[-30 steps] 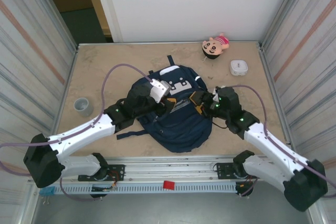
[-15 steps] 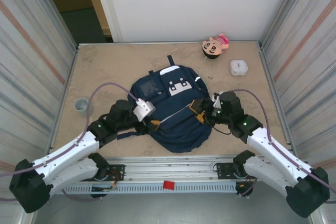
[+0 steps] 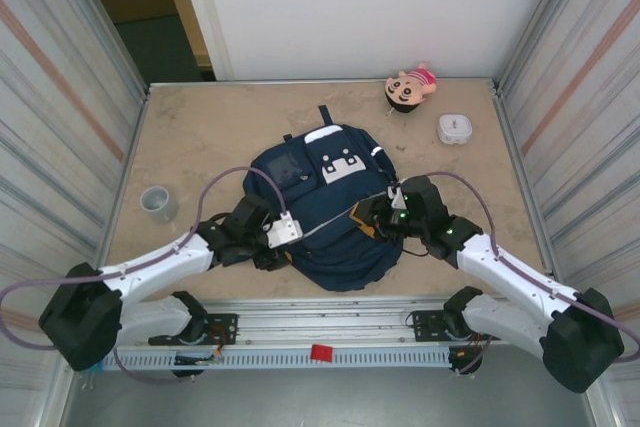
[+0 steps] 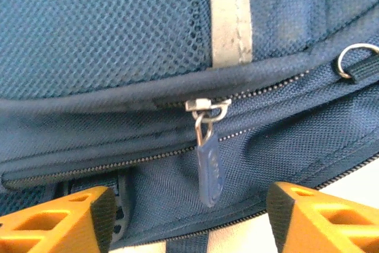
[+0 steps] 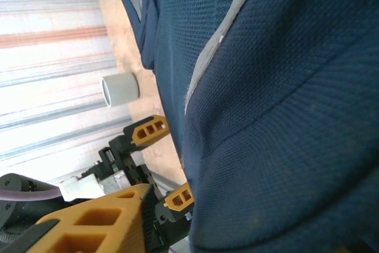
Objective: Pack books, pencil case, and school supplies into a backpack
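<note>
One navy mesh backpack: left claw gapes empty, zipper tab at its twelve o'clock; right claw maybe pinching fabric, can't tell.

Left hand spread wide, right hand opposite, both angled inward.

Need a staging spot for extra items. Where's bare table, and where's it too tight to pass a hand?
Free: far-left table, bordered by the back edge, grey cup and backpack. Also the strip between the white box and right arm. Crowded: the backpack's near half, between left arm and right arm; the doll sits at the back edge.
</note>
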Controlling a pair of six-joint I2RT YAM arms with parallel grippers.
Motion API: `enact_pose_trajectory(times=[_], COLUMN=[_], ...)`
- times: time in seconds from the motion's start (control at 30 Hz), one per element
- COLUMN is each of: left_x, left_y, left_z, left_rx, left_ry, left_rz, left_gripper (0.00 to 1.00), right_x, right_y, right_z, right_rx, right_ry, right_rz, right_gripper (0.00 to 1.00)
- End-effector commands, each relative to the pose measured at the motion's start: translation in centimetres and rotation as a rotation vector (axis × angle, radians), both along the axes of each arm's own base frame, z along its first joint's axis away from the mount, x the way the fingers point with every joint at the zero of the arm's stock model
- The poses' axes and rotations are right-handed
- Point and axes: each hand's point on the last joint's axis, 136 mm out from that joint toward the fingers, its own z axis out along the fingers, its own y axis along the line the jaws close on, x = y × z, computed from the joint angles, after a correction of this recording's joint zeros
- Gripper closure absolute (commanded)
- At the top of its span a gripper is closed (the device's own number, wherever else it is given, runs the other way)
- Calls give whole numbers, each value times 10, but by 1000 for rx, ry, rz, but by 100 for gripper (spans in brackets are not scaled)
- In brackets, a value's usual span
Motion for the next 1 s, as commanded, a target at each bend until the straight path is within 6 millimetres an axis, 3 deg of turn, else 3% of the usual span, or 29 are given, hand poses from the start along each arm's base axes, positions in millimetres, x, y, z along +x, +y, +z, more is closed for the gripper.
enact_pose_trajectory(times=[0.0, 0.23, 0.37, 0.43, 0.57, 0.67, 0.87, 0.97], left_x=[5, -18, -19, -20, -16, -15, -15, -15], left_y=[-13, -29, -35, -38, -41, -44, -52, -54], left_z=[9, 21, 39, 46, 59, 66, 74, 77], left_rx=[-20, -71, -158, -201, -277, -327, -372, -385], left_ry=[-16, 38, 29, 37, 33, 36, 68, 76], left_rz=[-82, -181, -142, -113, -36, -10, 9, 15], left_gripper=[39, 68, 100, 100, 100, 100, 100, 100], right_x=[4, 14, 20, 20, 14, 5, 2, 4], right_y=[2, 4, 5, 4, 5, 7, 22, 37], right_z=[5, 19, 16, 15, 8, -5, -8, -7], right_rx=[17, 35, 29, 28, 25, 12, 50, 61], right_ry=[-21, -65, -57, -54, -31, -3, -18, -24], right_rz=[-10, -36, -50, -55, -57, -61, -44, -14], right_gripper=[68, 80, 83, 82, 63, 54, 54, 61])
